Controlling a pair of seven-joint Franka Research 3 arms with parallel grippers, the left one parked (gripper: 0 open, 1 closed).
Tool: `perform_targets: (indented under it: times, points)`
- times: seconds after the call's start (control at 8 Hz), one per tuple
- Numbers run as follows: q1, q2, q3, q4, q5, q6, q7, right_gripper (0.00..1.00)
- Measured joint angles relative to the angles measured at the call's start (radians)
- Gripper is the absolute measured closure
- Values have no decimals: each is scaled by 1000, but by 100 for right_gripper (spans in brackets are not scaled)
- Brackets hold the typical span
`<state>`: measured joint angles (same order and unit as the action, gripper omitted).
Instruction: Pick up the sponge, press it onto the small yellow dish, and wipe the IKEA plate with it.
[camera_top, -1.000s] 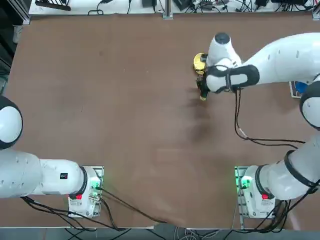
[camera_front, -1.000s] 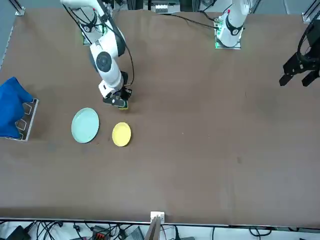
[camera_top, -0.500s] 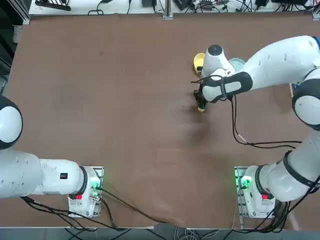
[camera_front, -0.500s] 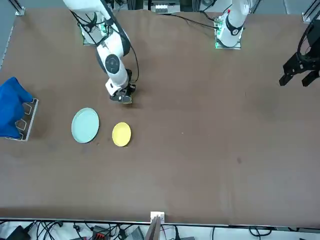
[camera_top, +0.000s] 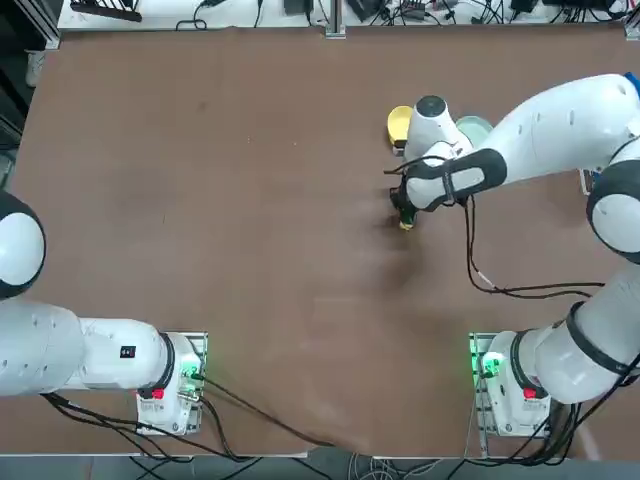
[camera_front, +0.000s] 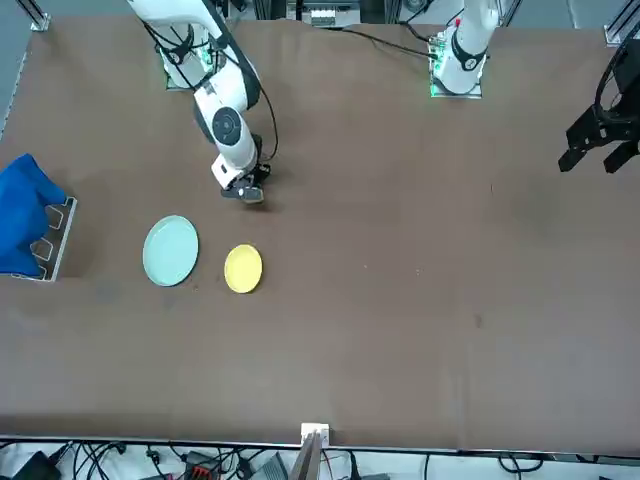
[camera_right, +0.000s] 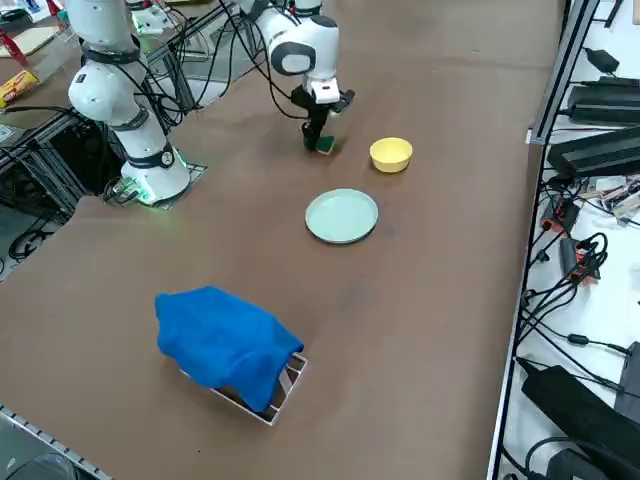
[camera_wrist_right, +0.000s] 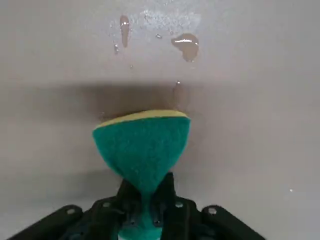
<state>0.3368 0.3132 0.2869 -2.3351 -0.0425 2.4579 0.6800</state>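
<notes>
Right arm (camera_top: 560, 110): glossy white rounded shell segments, joined by dark grey bands at the joints. A black collar rings the wrist (camera_top: 462, 168); a round dark grey cap (camera_top: 431, 104) tops the last white segment. A thin black cable (camera_top: 480, 270) hangs from the wrist in a loose loop and runs back along the arm. Base (camera_top: 505, 385): white column on a metal mounting plate, lit green at one side, with a small red patch and a bundle of black cables at its foot. Right pincer (camera_wrist_right: 146, 207): matt black, two narrow fingers (camera_wrist_right: 127, 197), with small bright screw heads on the flanking black linkage.
</notes>
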Motion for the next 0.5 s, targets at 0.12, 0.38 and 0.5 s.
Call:
perform_targets:
  times: [0.12,0.38,0.5]
  points:
    - [0,-10,0,-6,0,-10,-6,84]
    - [0,-17,0,-15,0,-16,-10,77]
    - [1,-17,0,-20,0,-16,-11,72]
